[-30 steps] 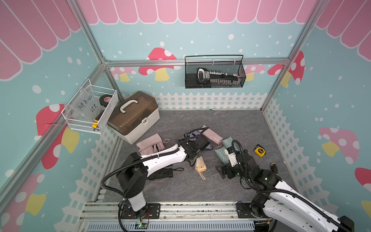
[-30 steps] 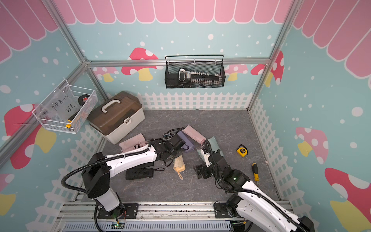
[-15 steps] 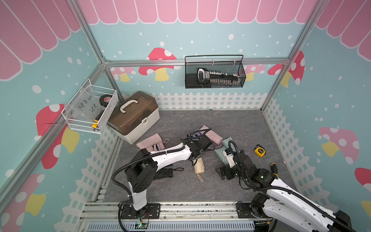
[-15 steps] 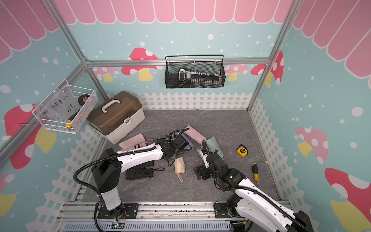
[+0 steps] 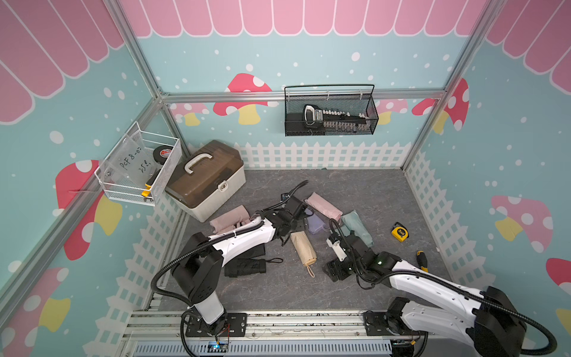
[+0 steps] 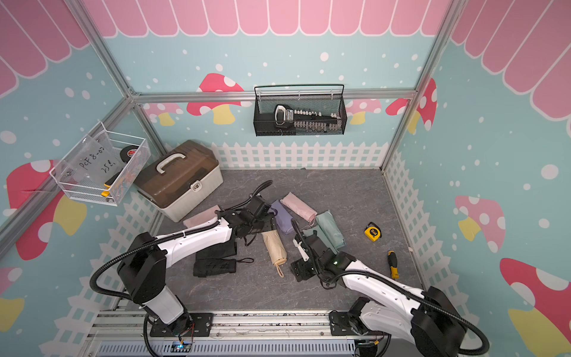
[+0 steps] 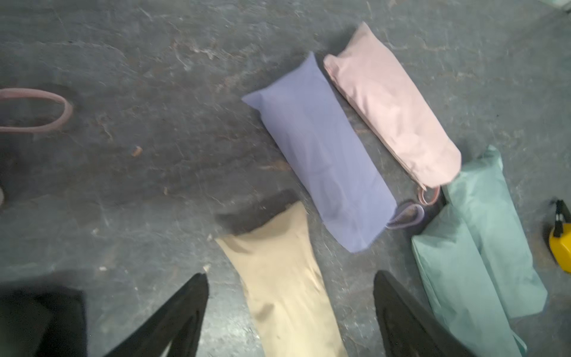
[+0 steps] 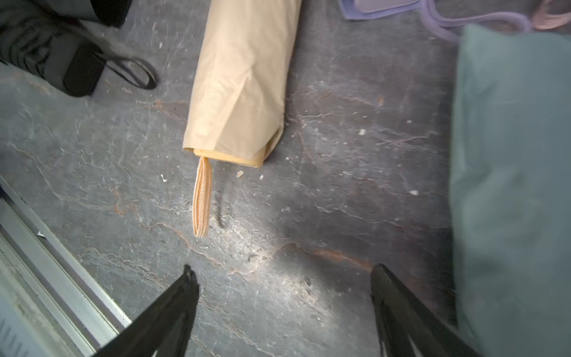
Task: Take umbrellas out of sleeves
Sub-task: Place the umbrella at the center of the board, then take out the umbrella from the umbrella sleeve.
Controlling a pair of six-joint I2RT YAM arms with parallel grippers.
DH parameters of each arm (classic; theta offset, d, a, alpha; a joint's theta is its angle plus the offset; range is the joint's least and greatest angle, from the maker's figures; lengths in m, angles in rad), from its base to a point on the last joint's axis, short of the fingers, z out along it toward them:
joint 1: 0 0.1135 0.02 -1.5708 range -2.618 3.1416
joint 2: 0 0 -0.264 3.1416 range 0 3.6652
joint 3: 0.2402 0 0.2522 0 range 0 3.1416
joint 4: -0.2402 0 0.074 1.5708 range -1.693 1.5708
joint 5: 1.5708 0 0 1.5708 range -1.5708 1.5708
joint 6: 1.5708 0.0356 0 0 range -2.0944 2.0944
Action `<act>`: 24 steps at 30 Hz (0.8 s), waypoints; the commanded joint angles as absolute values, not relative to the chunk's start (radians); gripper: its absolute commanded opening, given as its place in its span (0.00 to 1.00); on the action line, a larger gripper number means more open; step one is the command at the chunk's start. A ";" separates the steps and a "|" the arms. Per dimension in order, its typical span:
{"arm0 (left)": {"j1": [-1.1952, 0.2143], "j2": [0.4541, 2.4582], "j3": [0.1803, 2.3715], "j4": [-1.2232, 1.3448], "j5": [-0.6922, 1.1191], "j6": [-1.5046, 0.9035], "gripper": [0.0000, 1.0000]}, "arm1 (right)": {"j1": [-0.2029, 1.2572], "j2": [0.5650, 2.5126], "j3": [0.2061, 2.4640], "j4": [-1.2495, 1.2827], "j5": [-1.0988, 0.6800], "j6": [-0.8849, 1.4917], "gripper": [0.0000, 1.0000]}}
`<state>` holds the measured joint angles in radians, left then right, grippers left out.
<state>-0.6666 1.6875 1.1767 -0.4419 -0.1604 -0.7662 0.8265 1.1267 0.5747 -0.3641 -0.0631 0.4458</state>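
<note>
Just below the middle of both top views the beige umbrella lies on the grey desk, inside its sleeve, wrist loop trailing out. The left arm's jaws stand wide, one each side of the sleeve's closed end. The right arm's jaws gape wide over bare desk, right of the loop. Up-right lie a lilac umbrella, a pink umbrella and two mint umbrellas, all sleeved; lower left, a bare black umbrella.
</note>
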 commanded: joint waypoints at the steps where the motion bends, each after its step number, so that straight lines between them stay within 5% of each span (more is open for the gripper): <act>1: -0.576 1.668 1.075 -0.333 0.021 -0.731 0.77 | 0.880 1.211 0.620 -0.273 -0.052 0.437 0.79; 24: -0.469 1.571 0.881 -0.198 0.128 -0.723 0.77 | 0.987 1.492 0.764 -0.297 0.099 0.568 0.51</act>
